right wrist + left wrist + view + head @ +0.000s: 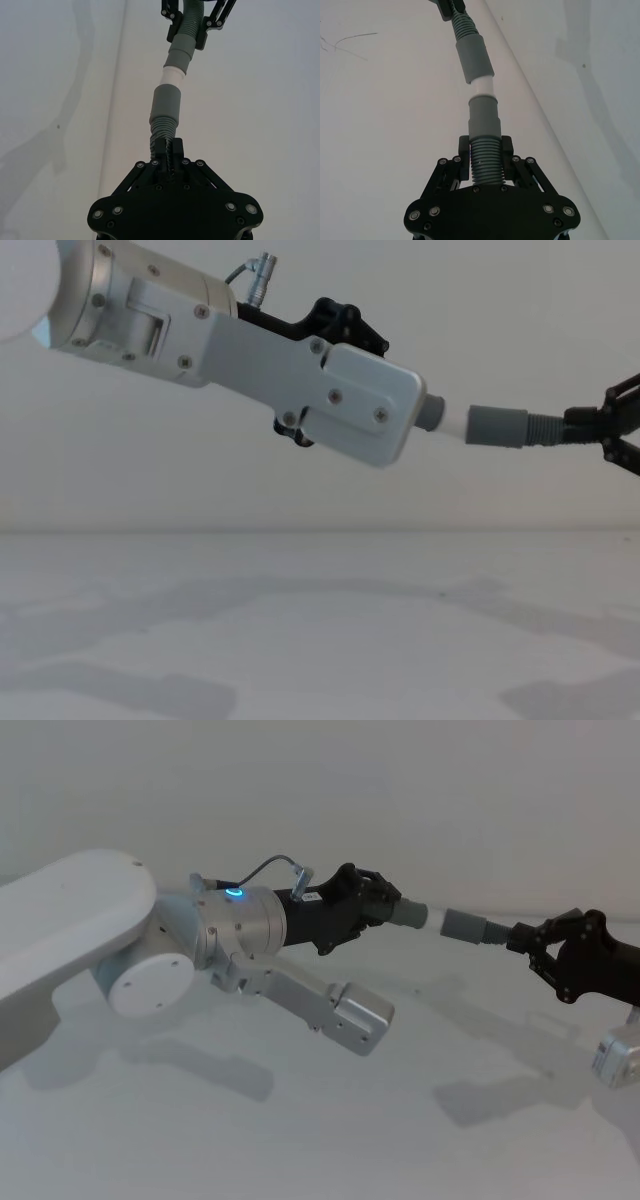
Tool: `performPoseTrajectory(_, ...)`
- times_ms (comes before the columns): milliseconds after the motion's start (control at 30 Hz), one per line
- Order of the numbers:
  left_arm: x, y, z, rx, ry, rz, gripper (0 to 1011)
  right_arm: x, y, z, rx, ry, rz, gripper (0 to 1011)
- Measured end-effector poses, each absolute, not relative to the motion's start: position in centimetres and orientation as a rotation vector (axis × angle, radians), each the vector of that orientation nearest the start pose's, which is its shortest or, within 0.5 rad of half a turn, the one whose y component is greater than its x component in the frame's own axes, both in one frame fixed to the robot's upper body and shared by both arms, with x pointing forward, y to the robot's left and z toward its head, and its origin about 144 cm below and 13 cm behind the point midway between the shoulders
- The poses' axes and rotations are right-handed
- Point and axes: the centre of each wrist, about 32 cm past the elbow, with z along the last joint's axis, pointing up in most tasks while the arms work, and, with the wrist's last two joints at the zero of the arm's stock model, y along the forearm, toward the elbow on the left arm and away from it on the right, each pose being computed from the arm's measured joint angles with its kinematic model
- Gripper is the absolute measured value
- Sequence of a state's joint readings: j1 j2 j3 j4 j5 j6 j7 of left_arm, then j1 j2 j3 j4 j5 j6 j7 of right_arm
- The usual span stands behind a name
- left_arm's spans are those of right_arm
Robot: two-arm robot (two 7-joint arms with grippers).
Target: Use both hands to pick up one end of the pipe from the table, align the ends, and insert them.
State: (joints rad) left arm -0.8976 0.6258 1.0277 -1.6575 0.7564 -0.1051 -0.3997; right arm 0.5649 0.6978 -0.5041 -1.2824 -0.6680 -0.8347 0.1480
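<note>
Both grippers hold the pipe in the air above the white table. My left gripper is shut on a ribbed grey piece that ends in a grey cuff and a white tip. Facing it, my right gripper is shut on the ribbed hose, whose smooth grey cuff points at that tip. The two ends are lined up. The white tip meets the mouth of the hose's cuff; how far it sits inside is not visible.
My left forearm crosses the chest view large and hides the left gripper's fingers there. A pale wall rises behind the table. Only the arms' shadows lie on the table below.
</note>
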Motion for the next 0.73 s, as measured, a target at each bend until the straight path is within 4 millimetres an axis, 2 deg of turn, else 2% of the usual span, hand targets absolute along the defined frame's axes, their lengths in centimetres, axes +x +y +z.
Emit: performPoseTrajectory(733, 53.69, 15.79, 133.42, 0.821, -1.627, 0.257, 345, 56.94, -35.49, 125.43, -0.481, -1.457, -0.391, 58)
